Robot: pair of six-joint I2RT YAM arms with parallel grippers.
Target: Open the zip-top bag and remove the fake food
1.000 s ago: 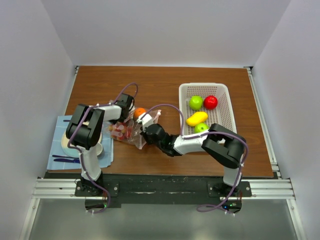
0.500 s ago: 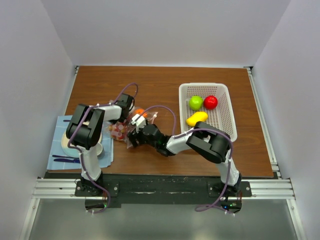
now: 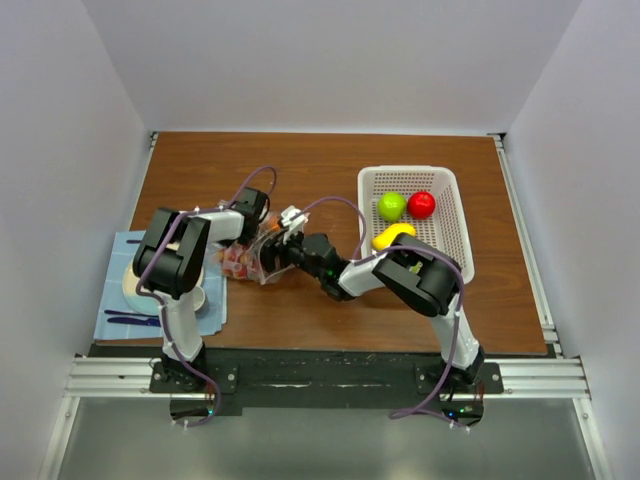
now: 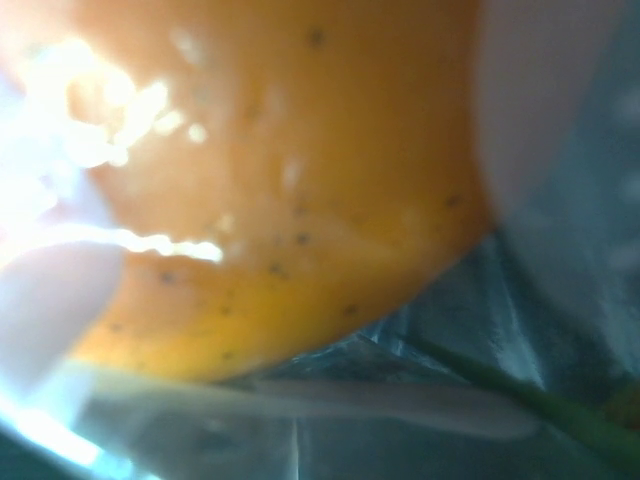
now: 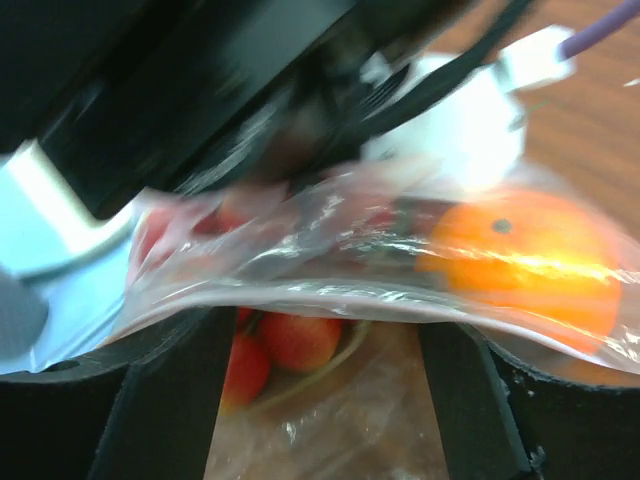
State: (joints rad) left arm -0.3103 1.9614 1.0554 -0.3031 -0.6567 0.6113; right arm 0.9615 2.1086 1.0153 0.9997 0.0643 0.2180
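The clear zip-top bag (image 3: 250, 264) lies left of the table's middle, with its mouth toward the right arm. My left gripper (image 3: 250, 226) is shut on the bag's far edge. Its wrist view is filled by the orange (image 4: 280, 180) pressed against crinkled plastic (image 4: 400, 400). My right gripper (image 3: 270, 250) is open at the bag's mouth. Both dark fingers (image 5: 165, 400) are spread under the upper plastic lip (image 5: 330, 290). Red grapes (image 5: 300, 340) lie between and beyond them, and the orange (image 5: 530, 260) sits inside at the upper right.
A white mesh basket (image 3: 445, 235) at the right holds a green apple (image 3: 391, 206), a red apple (image 3: 421, 204) and a yellow mango-like piece (image 3: 393, 237). A blue cloth (image 3: 115, 300) with a beige plate and white cup (image 3: 197, 298) lies at the near left.
My right gripper went from shut to open and slid left into the bag's mouth. Its arm swung left, across the basket's near corner. The left gripper has kept its hold.
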